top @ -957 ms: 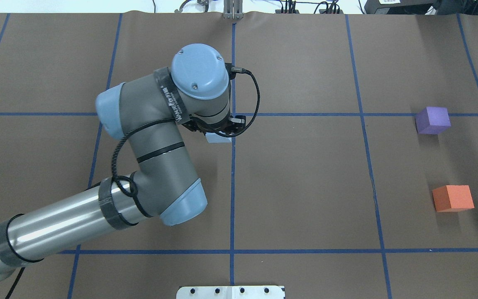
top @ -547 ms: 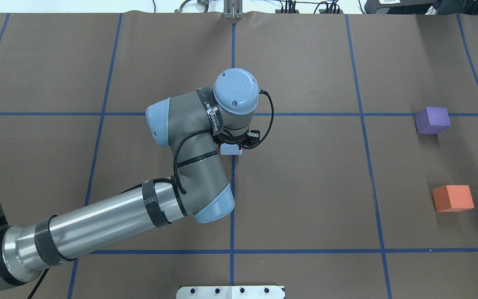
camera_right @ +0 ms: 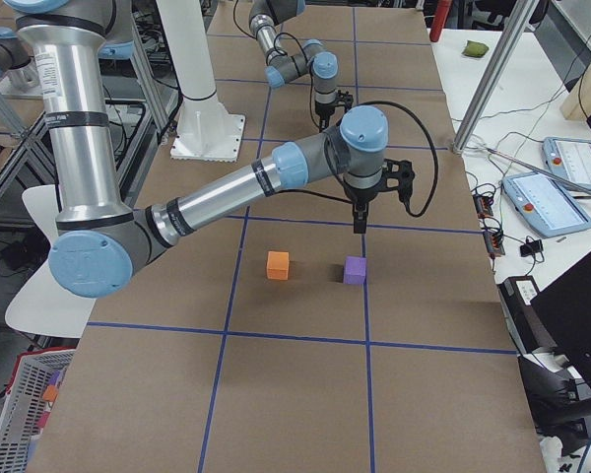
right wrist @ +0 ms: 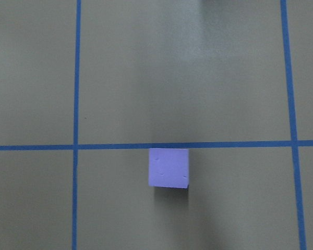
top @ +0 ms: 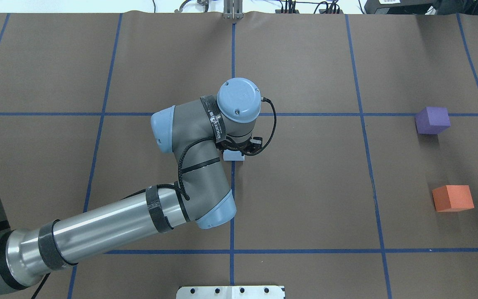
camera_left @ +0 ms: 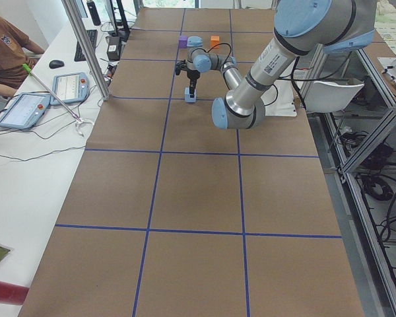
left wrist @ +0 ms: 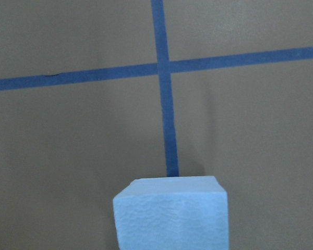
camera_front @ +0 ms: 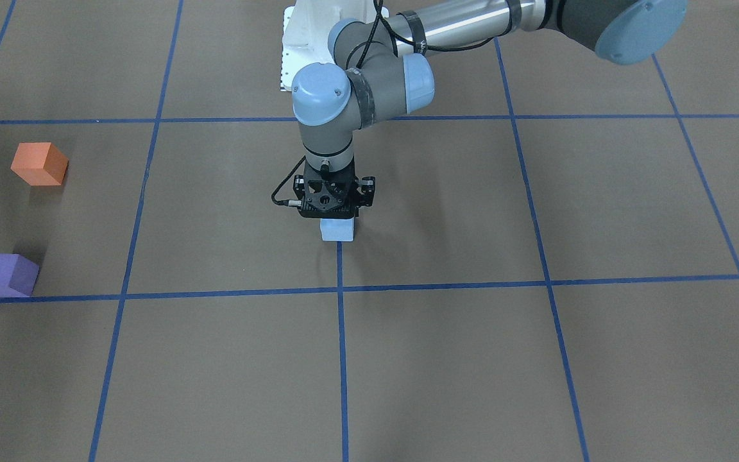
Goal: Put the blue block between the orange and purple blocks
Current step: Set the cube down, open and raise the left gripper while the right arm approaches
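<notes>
My left gripper (camera_front: pixel 337 221) points straight down near the table's middle and is opening to let go of the pale blue block (camera_front: pixel 337 230), which rests on the brown table. The block also shows in the overhead view (top: pixel 234 156) and the left wrist view (left wrist: pixel 171 213). The purple block (top: pixel 432 120) and the orange block (top: pixel 452 198) sit far to the right, with a gap between them. My right gripper (camera_right: pixel 360 222) hangs near the purple block (right wrist: pixel 168 167), which its wrist view shows well below it. I cannot tell whether the right gripper is open or shut.
Blue tape lines (top: pixel 232 187) divide the brown table into squares. The white robot base plate (top: pixel 230 292) is at the near edge. An operator (camera_left: pixel 6 46) and tablets (camera_left: pixel 23 109) are at a side bench.
My left arm has lowered the blue block to the table. The purple and orange blocks have not moved.
</notes>
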`<state>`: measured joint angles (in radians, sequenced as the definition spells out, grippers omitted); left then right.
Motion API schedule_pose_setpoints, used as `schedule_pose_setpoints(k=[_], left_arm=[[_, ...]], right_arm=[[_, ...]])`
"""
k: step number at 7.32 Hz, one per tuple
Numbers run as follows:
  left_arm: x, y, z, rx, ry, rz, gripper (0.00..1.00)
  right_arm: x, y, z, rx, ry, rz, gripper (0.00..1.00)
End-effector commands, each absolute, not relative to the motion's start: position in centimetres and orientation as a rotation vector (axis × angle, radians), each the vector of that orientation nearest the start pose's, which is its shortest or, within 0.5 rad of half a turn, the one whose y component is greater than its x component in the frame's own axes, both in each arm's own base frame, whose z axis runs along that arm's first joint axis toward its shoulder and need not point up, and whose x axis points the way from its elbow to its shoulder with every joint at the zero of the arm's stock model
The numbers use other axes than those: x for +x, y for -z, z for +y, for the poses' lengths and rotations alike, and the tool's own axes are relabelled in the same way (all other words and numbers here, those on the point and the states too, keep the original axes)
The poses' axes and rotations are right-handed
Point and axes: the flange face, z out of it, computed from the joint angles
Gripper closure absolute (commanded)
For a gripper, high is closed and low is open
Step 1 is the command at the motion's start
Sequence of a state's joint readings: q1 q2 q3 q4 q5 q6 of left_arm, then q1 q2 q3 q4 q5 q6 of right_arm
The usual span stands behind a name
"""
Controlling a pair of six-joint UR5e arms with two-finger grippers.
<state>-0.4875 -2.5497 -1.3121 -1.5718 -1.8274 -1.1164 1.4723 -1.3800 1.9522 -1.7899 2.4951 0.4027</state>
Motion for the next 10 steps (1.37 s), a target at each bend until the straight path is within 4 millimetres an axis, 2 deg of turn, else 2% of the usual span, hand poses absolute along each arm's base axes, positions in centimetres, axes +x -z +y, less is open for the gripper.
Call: schedule_pose_setpoints(k=[1, 2, 3, 4, 5, 6, 7, 8, 9, 10], left_arm=[[63.7, -14.3, -46.8, 0.111, -0.057, 0.761, 0.0], [61.6, -13.2, -48.2, 0.112, -0.05, 0.795, 0.0], [57.1, -11.6, -51.3, 0.049, -0.032, 0.87, 0.0], [52.5, -11.4, -53.9, 0.003, -0.008, 0.925, 0.0], [47.7, -13.5, -55.6, -0.012, 0.015, 0.946, 0.0], [42.2, -17.5, -56.5, 0.008, 0.017, 0.929, 0.0], [36.4, -22.3, -55.7, 0.033, -0.005, 0.884, 0.0], [31.0, -26.4, -55.6, 0.055, -0.006, 0.843, 0.0], [27.0, -29.9, -55.8, 0.071, -0.01, 0.813, 0.0], [24.0, -32.4, -56.1, 0.081, -0.012, 0.789, 0.0]], right_arm=[[-2.2, -26.0, -54.9, 0.052, -0.104, -0.96, 0.0], [-5.1, -22.0, -54.7, 0.046, -0.112, -0.959, 0.0], [-10.2, -18.5, -54.0, 0.05, -0.081, -0.937, 0.0], [-14.2, -16.3, -53.3, 0.035, -0.077, -0.924, 0.0], [-19.4, -13.9, -52.0, 0.032, -0.059, -0.897, 0.0], [-25.5, -12.1, -50.0, 0.055, -0.027, -0.84, 0.0], [-31.5, -10.1, -48.6, 0.071, -0.066, -0.852, 0.0], [-37.4, -9.7, -47.4, 0.068, -0.098, -0.882, 0.0], [-43.4, -9.2, -46.8, 0.069, -0.11, -0.863, 0.0], [-48.2, -10.2, -46.2, 0.058, -0.095, -0.823, 0.0]])
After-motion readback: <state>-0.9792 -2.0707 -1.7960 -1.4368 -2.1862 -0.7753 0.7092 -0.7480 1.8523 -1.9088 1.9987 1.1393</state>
